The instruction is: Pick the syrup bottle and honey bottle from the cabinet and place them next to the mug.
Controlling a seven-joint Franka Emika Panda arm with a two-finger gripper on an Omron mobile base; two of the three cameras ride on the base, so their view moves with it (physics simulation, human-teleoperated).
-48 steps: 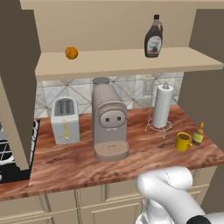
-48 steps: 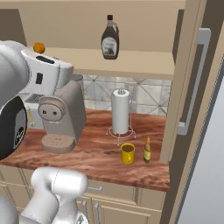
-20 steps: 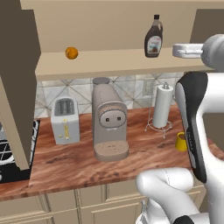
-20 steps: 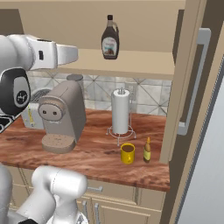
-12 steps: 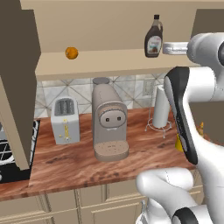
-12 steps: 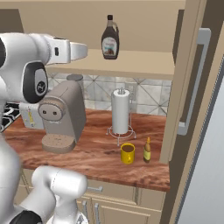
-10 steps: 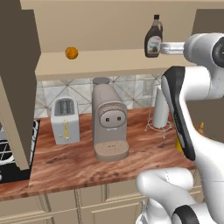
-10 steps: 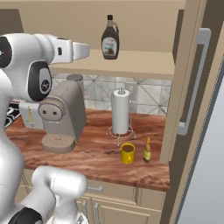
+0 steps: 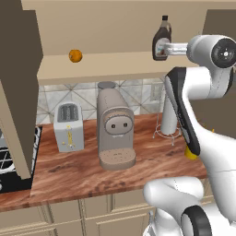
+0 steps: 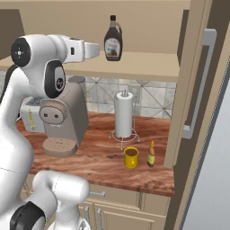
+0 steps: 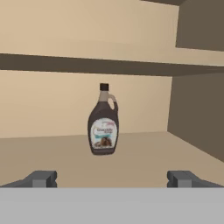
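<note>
While the arm reaches level with the shelf of the cabinet point(image 10: 148, 67), the pincer point(image 11: 112, 178) stands fully open and holds nothing, its two tips wide apart at the bottom of the hand view. The syrup bottle point(image 11: 103, 123) stands upright on the shelf straight ahead of the pincer, centred between the tips but clear of them, no contact made. From the right base view the pincer is just short of the bottle, at about the height of its body.

Far below the pincer, on the worktop point(image 10: 99, 157), the mug point(image 10: 131, 157) sits with the honey bottle point(image 10: 151, 154) just beside it, near the paper towel roll point(image 10: 123, 114). An orange fruit point(image 9: 75, 56) lies on the shelf well off to the side.

Judgement: the step in hand is the approach to the syrup bottle; the honey bottle has not been moved. The next move calls for a straight advance until the tips flank the bottle's body, then closing squarely without tipping it.
</note>
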